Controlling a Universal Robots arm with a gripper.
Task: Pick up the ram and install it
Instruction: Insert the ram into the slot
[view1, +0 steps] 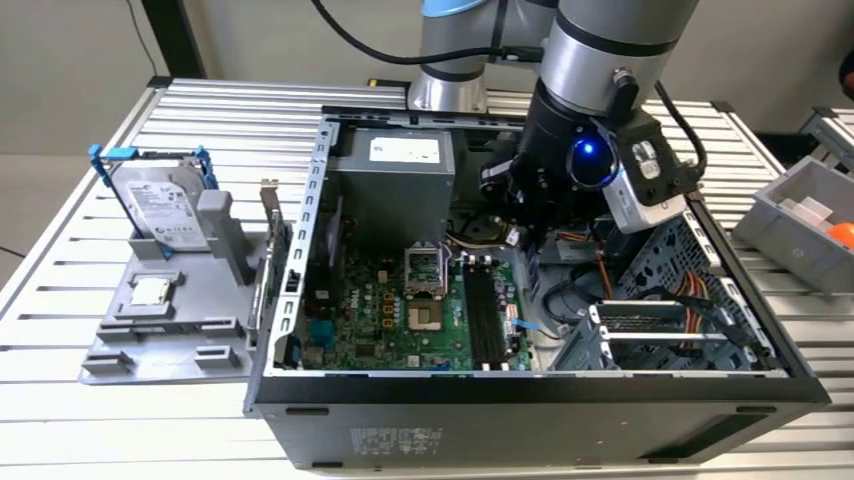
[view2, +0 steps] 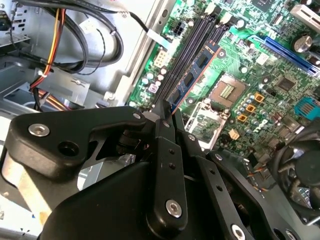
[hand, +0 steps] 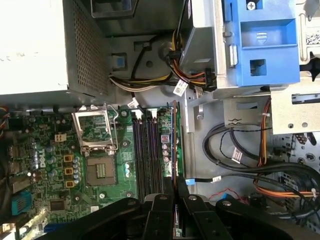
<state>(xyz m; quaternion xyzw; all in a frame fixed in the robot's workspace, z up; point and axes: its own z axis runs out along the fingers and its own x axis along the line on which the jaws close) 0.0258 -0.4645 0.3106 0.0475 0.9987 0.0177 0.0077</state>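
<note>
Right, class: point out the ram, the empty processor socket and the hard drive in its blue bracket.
ram (view2: 196, 75): second wrist view, mid-length of the stick held in the gripper.
processor socket (hand: 101, 171): first wrist view, centre of the bare contact square.
hard drive (view1: 160, 205): exterior view, its labelled silver face.

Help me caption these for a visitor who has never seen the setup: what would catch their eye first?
The robot arm reaching down into the open computer case at the middle of the exterior view. In the second wrist view its gripper is shut on the ram, held above the black slots beside the empty processor socket. Outside the case, at the exterior view's left, a hard drive stands in a blue bracket.
</note>
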